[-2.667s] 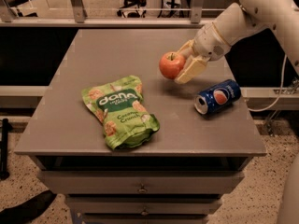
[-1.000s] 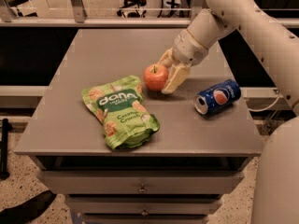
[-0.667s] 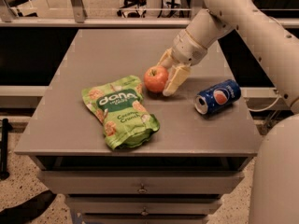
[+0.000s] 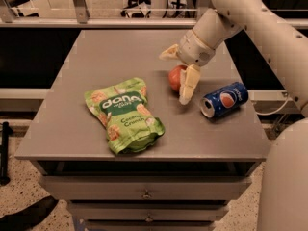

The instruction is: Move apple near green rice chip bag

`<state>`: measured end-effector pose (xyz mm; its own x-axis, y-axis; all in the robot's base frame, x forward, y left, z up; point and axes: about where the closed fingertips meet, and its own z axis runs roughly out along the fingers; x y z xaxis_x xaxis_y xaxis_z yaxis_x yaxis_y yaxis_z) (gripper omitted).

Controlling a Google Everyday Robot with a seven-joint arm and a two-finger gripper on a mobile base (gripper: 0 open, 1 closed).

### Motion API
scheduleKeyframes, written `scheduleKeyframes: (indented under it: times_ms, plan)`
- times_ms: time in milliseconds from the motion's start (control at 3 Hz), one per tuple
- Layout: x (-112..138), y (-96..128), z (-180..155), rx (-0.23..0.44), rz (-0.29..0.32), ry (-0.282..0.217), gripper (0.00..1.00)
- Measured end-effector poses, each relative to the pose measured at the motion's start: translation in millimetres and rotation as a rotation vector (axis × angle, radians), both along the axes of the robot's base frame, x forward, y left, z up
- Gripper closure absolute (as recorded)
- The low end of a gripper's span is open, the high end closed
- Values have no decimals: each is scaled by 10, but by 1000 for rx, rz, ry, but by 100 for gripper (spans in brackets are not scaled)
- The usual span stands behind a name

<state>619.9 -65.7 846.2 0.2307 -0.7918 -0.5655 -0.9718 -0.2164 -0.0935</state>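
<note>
The apple is red-orange and rests on the grey table, right of the green rice chip bag. A gap of bare table separates it from the bag's top right corner. The bag lies flat at the front middle, with white "dana" lettering. My gripper is over the apple with its fingers spread wide. One pale finger hangs down in front of the apple's right side and hides part of it. The other finger points left, clear of the apple.
A blue Pepsi can lies on its side just right of the gripper. My white arm reaches in from the upper right. The table's front edge and drawers are below. A railing runs behind the table.
The fingers were closed around the apple; now they are spread apart and the apple is let go. The apple sits slightly further right than before. Bag and can have not moved.
</note>
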Motion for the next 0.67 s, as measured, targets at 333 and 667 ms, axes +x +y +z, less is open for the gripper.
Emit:
scheduleKeyframes:
  times_ms: [333, 667]
  plan:
    - [17, -109, 1, -6, -35, -5, 0]
    - [17, -109, 0, -6, -36, -5, 0]
